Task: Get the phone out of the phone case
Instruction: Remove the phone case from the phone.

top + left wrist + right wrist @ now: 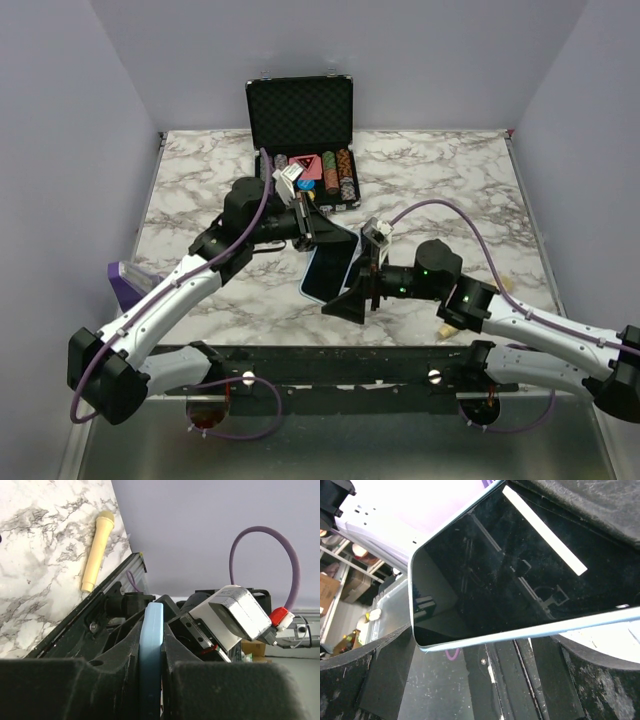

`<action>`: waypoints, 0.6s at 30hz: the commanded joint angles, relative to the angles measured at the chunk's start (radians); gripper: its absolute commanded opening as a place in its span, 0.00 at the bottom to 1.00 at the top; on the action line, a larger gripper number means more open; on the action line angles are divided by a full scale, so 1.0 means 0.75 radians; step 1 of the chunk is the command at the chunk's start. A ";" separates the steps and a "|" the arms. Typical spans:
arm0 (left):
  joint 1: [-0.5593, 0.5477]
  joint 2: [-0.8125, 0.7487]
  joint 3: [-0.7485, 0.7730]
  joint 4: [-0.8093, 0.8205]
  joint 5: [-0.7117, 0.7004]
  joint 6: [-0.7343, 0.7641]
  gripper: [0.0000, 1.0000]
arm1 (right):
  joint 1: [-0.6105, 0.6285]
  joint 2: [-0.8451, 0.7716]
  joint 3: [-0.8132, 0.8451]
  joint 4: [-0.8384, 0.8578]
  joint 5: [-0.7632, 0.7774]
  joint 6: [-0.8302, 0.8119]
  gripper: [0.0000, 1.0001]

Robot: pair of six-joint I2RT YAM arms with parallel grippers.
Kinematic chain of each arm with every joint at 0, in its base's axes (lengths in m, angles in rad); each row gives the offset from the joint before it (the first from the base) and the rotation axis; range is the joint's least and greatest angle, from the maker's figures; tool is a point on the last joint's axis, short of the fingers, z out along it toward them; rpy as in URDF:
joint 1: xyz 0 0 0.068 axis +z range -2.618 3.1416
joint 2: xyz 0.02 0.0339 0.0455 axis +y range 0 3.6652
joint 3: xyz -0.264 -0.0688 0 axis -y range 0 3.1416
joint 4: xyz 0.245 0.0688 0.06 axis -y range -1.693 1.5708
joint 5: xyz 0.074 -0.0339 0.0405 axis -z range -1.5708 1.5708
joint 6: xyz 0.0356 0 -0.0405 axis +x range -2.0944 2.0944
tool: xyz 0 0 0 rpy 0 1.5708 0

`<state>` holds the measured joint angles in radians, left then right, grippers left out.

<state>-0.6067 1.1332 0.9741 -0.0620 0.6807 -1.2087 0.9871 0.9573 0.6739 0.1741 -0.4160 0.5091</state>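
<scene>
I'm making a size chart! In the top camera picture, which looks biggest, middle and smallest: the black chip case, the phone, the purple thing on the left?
1. black chip case
2. phone
3. purple thing, though the left arm covers part of it, so this place is unsure.

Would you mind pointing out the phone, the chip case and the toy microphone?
phone (329,268), top view, middle of its dark screen
chip case (300,112), top view, inside of its raised lid
toy microphone (95,557), left wrist view, middle of its handle
</scene>
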 commanded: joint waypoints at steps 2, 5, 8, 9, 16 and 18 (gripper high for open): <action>0.024 -0.057 0.053 -0.066 -0.055 -0.008 0.00 | -0.009 -0.061 -0.015 -0.036 0.052 0.060 1.00; 0.028 -0.087 0.055 -0.089 -0.091 0.016 0.00 | -0.021 -0.060 -0.005 -0.032 -0.010 0.078 1.00; 0.036 -0.102 0.049 -0.081 -0.100 0.012 0.00 | -0.068 -0.033 0.008 0.007 -0.130 0.135 0.98; 0.038 -0.104 0.049 -0.067 -0.092 0.006 0.00 | -0.089 -0.029 -0.003 0.033 -0.165 0.153 0.98; 0.054 -0.092 -0.045 0.201 0.039 -0.169 0.00 | -0.163 0.020 -0.101 0.501 -0.513 0.403 0.80; 0.058 -0.079 -0.090 0.325 0.078 -0.257 0.00 | -0.161 0.047 -0.111 0.620 -0.580 0.450 0.68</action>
<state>-0.5724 1.0779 0.9554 -0.0353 0.6529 -1.2533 0.8673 0.9642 0.6147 0.4030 -0.6765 0.7395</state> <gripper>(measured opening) 0.223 0.759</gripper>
